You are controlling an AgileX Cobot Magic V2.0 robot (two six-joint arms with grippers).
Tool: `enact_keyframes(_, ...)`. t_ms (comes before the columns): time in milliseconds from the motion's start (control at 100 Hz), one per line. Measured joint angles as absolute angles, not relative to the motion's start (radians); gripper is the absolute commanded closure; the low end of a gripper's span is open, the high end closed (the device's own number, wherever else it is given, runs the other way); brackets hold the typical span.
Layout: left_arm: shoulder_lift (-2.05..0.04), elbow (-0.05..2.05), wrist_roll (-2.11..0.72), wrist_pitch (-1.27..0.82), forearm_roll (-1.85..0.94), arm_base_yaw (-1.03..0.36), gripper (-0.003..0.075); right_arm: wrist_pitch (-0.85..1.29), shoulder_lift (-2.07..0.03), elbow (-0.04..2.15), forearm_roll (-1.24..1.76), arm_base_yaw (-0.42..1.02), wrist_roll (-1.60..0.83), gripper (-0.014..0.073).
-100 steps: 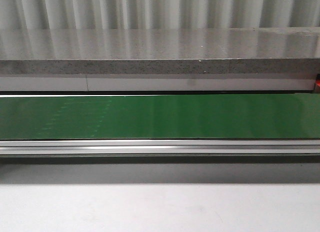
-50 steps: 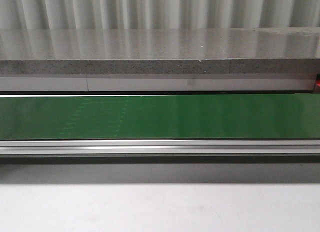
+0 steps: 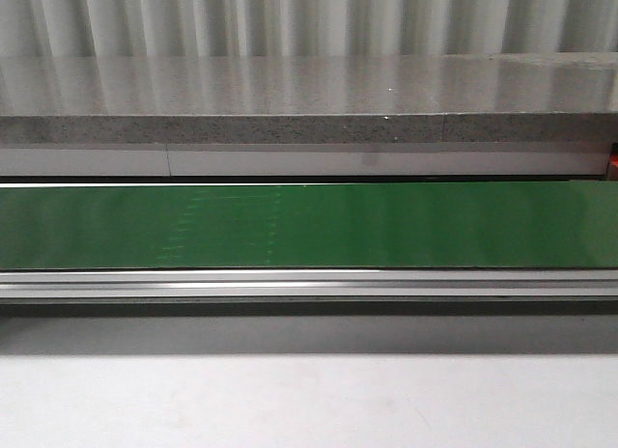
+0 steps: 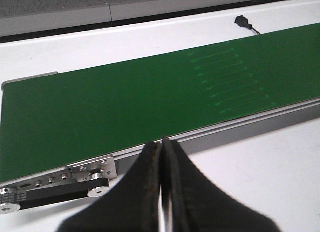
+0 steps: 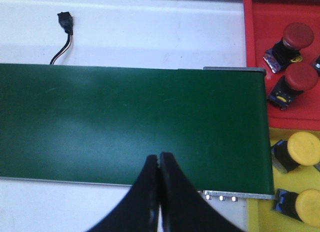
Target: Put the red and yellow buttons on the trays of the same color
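Your front view showed only the green conveyor belt (image 3: pixel 309 226) running across the middle of the frame, with its aluminium rail (image 3: pixel 309 284) below it and the white counter (image 3: pixel 309 400) in the lower part; neither arm appeared there.

In your left wrist view, the left gripper (image 4: pixel 161 147) sat at the bottom centre with its jaws pressed together and nothing between them, just beside the near edge of the belt. A small black connector (image 4: pixel 242 21) lay on the white surface in the upper right of that frame.

In your right wrist view, the right gripper (image 5: pixel 159 159) also had its jaws closed on nothing, over the lower edge of the belt. At the right edge of that frame you had the red tray (image 5: pixel 260 52) holding two red buttons (image 5: pixel 298 35) (image 5: pixel 301 77), and below it the yellow tray (image 5: pixel 265 217) holding two yellow buttons (image 5: pixel 303 148) (image 5: pixel 307 207). The same kind of connector with its wire (image 5: pixel 65 21) lay in the upper left.
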State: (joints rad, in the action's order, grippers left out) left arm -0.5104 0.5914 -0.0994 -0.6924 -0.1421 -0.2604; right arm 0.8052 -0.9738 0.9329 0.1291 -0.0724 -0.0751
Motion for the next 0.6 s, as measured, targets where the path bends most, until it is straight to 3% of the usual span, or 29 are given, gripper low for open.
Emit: enact_keyframes(600, -0.510, 0.591, -0.099, -0.658, -0.142, -0.260, 0.0740, 0.759, -0.425, 0.565, 0.129, -0.059, -0.091, 0.0660)
